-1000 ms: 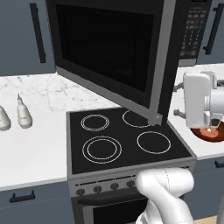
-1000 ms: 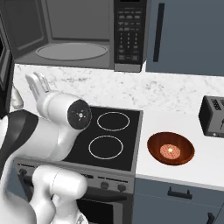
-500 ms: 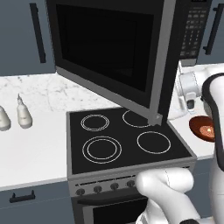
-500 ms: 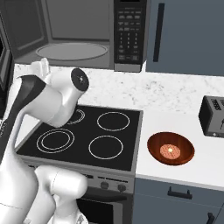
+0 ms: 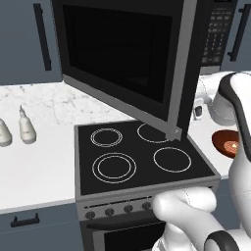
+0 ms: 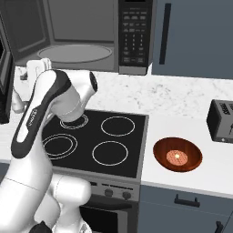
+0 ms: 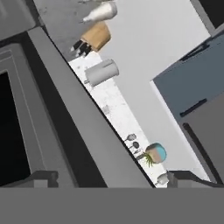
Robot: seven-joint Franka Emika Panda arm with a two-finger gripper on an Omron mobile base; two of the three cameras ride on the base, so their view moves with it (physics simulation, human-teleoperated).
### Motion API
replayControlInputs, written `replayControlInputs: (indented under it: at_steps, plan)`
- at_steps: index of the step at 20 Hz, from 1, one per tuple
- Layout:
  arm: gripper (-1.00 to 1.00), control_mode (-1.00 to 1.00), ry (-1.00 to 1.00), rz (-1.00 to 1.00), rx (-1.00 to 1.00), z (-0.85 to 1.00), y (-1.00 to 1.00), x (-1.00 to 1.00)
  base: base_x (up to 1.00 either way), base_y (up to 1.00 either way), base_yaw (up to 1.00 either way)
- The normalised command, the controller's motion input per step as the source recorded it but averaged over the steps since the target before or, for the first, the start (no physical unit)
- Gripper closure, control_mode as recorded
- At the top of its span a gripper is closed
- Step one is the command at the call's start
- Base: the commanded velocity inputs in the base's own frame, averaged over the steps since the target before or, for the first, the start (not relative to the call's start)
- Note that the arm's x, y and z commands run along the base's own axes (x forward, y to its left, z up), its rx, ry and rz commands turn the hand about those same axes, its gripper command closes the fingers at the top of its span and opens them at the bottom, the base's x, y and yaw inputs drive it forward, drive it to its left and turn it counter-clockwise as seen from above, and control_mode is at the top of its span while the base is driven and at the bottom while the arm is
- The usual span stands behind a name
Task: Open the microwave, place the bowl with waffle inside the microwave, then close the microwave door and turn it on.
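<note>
One wide microwave (image 6: pixel 86 36) sat above the back of the stove (image 6: pixel 98 139), its grey cavity exposed and the round glass turntable lying bare inside. The microwave door (image 5: pixel 125 59) stood swung well out to the left, its dark window and grey edge strip hanging over the four rings in the left base view. The white arm arched up from the base and bent toward the gap beside the door's free edge. On the marble counter (image 6: pixel 182 98) right of the stove rested the bowl (image 6: pixel 178 154), glossy reddish-brown, upright, well apart from the microwave and near a small black toaster (image 6: pixel 222 121). The waffle (image 6: pixel 177 157) lay in the middle of the bowl, a small pale orange piece. The pincer (image 7: pixel 105 177) was spread wide with nothing between its tips, which showed at the bottom of the hand view close against the door's grey frame.
</note>
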Motion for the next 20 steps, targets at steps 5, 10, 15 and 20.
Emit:
replayControlInputs:
  at_steps: [5,10,15,20]
  plan:
    - [-1.0,-1.0,0.04,0.27,0.22,0.07,0.58,0.0,0.0,0.0,0.0]
    - [-1.0,-1.0,0.04,0.13,0.14,0.24,0.79,0.0,0.0,0.0,0.0]
    - [-1.0,-1.0,0.04,0.05,0.06,0.26,0.85,-0.01,0.0,0.0,0.0]
    - [-1.0,-1.0,0.0,0.0,0.0,0.03,0.92,-0.06,0.0,0.0,0.0]
